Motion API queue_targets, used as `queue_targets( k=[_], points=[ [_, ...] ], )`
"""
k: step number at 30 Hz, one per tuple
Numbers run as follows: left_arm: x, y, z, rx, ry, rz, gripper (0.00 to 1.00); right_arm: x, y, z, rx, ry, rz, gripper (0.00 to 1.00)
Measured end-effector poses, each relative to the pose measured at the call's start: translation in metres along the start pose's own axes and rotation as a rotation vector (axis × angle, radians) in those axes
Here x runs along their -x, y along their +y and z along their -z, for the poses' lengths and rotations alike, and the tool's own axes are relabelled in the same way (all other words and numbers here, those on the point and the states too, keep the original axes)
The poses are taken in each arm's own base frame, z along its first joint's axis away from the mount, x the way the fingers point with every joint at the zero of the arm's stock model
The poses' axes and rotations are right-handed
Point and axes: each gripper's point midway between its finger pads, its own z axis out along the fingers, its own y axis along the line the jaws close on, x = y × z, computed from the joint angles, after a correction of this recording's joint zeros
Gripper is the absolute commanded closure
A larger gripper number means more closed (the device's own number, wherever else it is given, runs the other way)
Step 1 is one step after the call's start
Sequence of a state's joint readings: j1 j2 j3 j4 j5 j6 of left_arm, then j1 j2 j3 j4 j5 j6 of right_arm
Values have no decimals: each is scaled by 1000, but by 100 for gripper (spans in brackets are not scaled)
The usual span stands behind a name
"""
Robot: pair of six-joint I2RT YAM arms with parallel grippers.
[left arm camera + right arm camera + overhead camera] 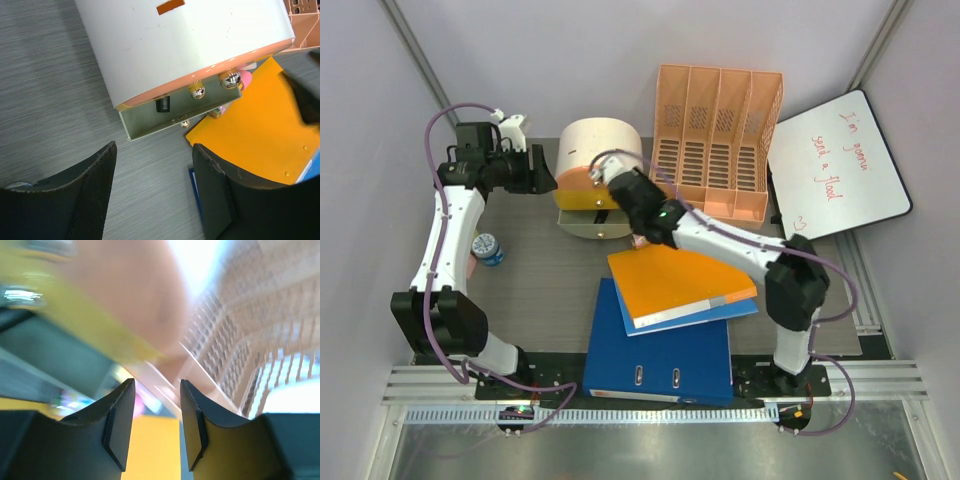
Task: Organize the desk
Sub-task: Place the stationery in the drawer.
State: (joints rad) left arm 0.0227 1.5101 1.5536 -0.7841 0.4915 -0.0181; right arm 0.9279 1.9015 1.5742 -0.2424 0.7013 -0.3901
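Top external view: the desk (pixel 540 290), a dark grey wood-grain top, fills the middle of the picture, from the arm bases at the near edge to the far wall. A blue binder (pixel 660 355) lies flat near the front. An orange folder (pixel 680 280) sits askew on top of it with its corners overhanging, so the pair looks dropped rather than filed. A peach file rack (pixel 720 140) stands at the far edge; its slots appear empty, so it is probably where the folders belong. Just left of the rack is a round white-and-peach drawer unit (pixel 600 150), with an olive drawer (pixel 592 222) jutting from its base toward the folders. A whiteboard (pixel 840 165) with red writing lies tilted at the far right. A small blue-capped bottle (pixel 488 248) stands near the left arm.

The right arm stretches diagonally from its near-right base across the orange folder, and its wrist reaches the front of the drawer unit. The right gripper (pixel 157 382) is released. Its jaws are parted with nothing between them, though that wrist view is blurred.

The left arm rises from the near-left corner, folds at the elbow and turns inward at the far left toward the side of the unit. The left gripper (pixel 155 147) hangs spread wide and empty over bare desk, with the drawer's chrome knobs just ahead of it.
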Motion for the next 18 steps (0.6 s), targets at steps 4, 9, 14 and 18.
queue_targets(
  k=[4,9,14,18],
  points=[
    [0,0,0,-1,-1,0,37,-42,-73,11,-93,86,-270,57],
    [1,0,0,-2,-2,2,37,-102,-94,14,-129,206,-427,61],
    [0,-1,0,-3,-1,3,37,-139,-53,5,-12,315,-426,63],
    [0,0,-1,-2,0,4,37,-157,-28,-3,65,369,-407,63]
  ],
)
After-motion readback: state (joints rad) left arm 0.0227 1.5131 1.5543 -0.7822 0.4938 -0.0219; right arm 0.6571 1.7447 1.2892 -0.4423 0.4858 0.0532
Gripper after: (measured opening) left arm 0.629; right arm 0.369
